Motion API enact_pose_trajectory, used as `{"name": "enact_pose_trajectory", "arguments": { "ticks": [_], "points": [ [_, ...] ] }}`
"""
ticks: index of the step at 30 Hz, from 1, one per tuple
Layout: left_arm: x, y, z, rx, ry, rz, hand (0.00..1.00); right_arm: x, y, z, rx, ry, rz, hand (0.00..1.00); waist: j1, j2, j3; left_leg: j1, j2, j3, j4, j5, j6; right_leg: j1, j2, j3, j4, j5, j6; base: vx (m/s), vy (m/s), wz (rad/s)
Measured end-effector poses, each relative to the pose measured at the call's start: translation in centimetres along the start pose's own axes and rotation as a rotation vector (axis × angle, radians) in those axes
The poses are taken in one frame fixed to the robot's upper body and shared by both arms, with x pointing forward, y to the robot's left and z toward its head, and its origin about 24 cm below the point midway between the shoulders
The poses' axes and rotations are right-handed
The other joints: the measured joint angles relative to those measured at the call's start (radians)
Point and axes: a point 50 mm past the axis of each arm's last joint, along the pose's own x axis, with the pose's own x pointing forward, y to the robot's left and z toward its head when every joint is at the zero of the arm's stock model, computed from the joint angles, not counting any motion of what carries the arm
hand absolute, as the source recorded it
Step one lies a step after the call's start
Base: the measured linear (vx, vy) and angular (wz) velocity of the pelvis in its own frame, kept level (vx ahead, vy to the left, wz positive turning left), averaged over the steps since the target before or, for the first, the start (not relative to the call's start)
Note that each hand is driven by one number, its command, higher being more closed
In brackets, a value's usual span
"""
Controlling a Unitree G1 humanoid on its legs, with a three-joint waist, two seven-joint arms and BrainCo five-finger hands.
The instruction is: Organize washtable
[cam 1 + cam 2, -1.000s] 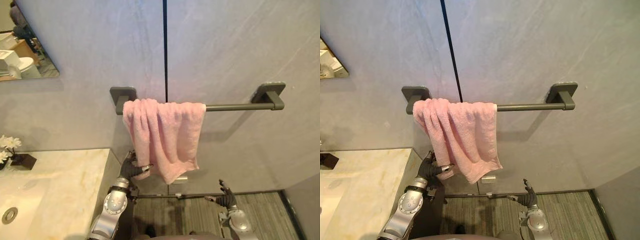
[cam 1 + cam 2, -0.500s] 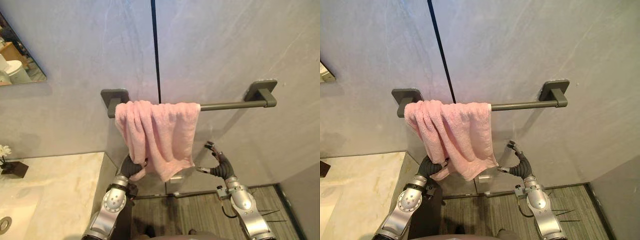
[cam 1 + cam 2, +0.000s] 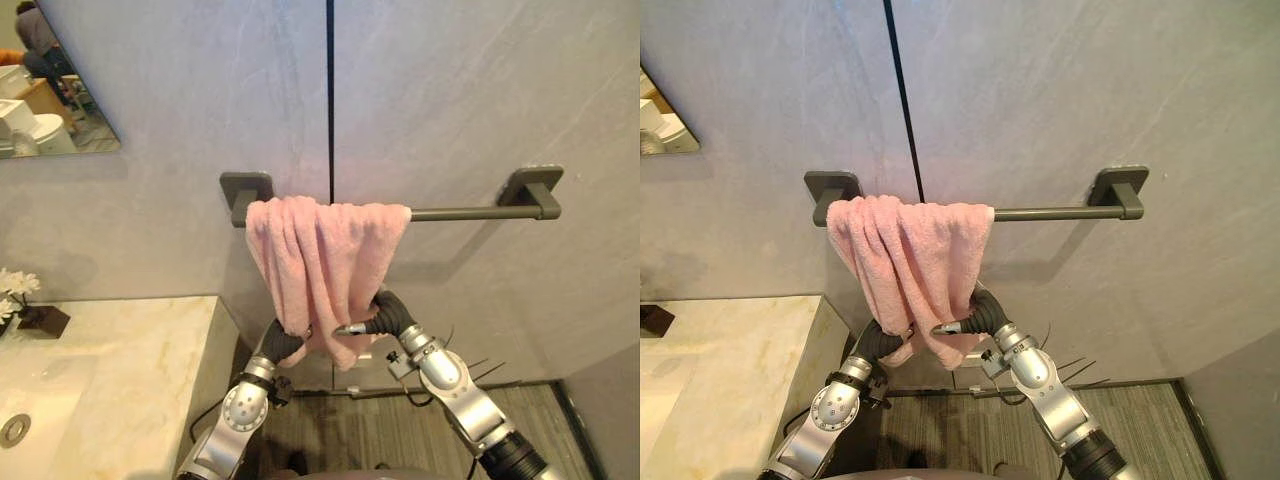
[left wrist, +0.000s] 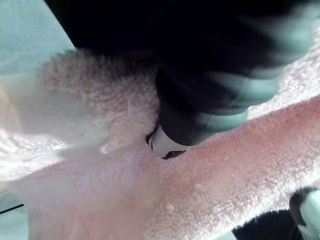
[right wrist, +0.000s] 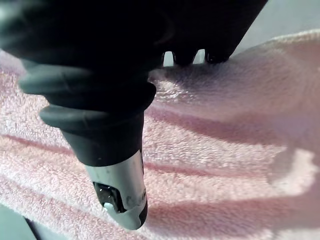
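We see the towel (image 3: 325, 265) draped over the bar's (image 3: 470, 213) left end. Below the bar, our left hand (image 3: 278, 343) pinches its lower edge. Our right hand (image 3: 385, 313) meets the cloth, and we cannot tell its grip.

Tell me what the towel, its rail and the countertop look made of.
Pink towel: soft terry cloth, fuzzy looped pile. Rail: probably metal, matte dark grey coating, no glare. Countertop: polished marble or look-alike stone, cream with tan veins.
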Motion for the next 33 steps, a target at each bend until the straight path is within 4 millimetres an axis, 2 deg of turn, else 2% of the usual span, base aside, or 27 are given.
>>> {"name": "enact_pose_trajectory", "arguments": {
  "ticks": [9,13,14,19,21,24,27,33],
  "points": [
    [0.2,-0.7,-0.1,-0.039,0.012,0.001,1.0,1.3,0.6,0.4,0.033,-0.021,-0.007,1.0,0.003,-0.006,-0.009,-0.007,0.004,-0.031,-0.002,0.014,-0.005,0.007,0.003,-0.028,0.0,0.0,-0.002,-0.02,-0.015,0.1],
    [0.1,-0.4,-0.3,-0.036,0.02,0.021,1.0,1.0,-0.7,-0.2,0.009,0.003,-0.081,1.0,0.005,-0.007,-0.01,-0.007,0.004,-0.033,-0.006,0.015,-0.005,0.008,0.003,-0.029,0.001,0.0,-0.003,-0.03,-0.004,0.04],
    [0.1,-0.4,-0.3,-0.037,0.02,0.021,1.0,0.5,-1.8,-0.6,0.009,0.021,-0.142,1.0,0.004,-0.008,-0.01,-0.007,0.004,-0.033,-0.006,0.016,-0.005,0.008,0.003,-0.029,0.001,0.0,-0.003,0.0,0.0,0.0],
    [0.4,-1.0,0.3,-0.073,-0.008,0.025,1.0,-1.4,-3.3,-1.6,0.041,0.062,-0.269,1.0,0.001,-0.016,-0.015,-0.006,0.005,-0.03,-0.006,0.015,-0.005,0.005,0.003,-0.027,0.001,0.0,-0.003,0.0,0.0,0.0],
    [0.3,-0.5,0.0,-0.072,0.004,0.045,1.0,-2.8,-5.4,-1.9,0.036,0.078,-0.392,1.0,0.001,-0.016,-0.015,-0.006,0.005,-0.024,-0.007,0.015,-0.005,0.0,0.003,-0.023,0.0,0.0,-0.002,-0.02,-0.007,-0.06],
    [0.6,-0.7,0.6,-0.084,-0.02,0.034,1.0,-3.9,-5.4,-2.4,0.047,0.097,-0.421,1.0,-0.004,-0.018,-0.016,-0.003,0.005,-0.019,-0.007,0.014,-0.005,-0.001,0.003,-0.017,-0.001,0.0,-0.002,0.0,-0.006,-0.07],
    [0.8,-0.8,1.2,-0.097,-0.044,0.037,1.0,-4.3,-5.5,-2.4,0.064,0.097,-0.453,1.0,-0.019,-0.019,-0.015,-0.002,0.006,-0.008,-0.007,0.009,-0.011,-0.004,0.004,-0.006,-0.005,0.0,-0.002,0.0,-0.005,-0.09],
    [1.4,-1.3,2.0,-0.122,-0.078,0.02,1.0,-5.2,-6.1,-2.6,0.076,0.099,-0.525,1.0,-0.03,-0.02,-0.015,-0.002,0.005,0.011,-0.007,-0.001,-0.008,-0.008,0.004,0.013,-0.015,-0.001,0.009,0.0,0.0,-0.09]
  ]
}}
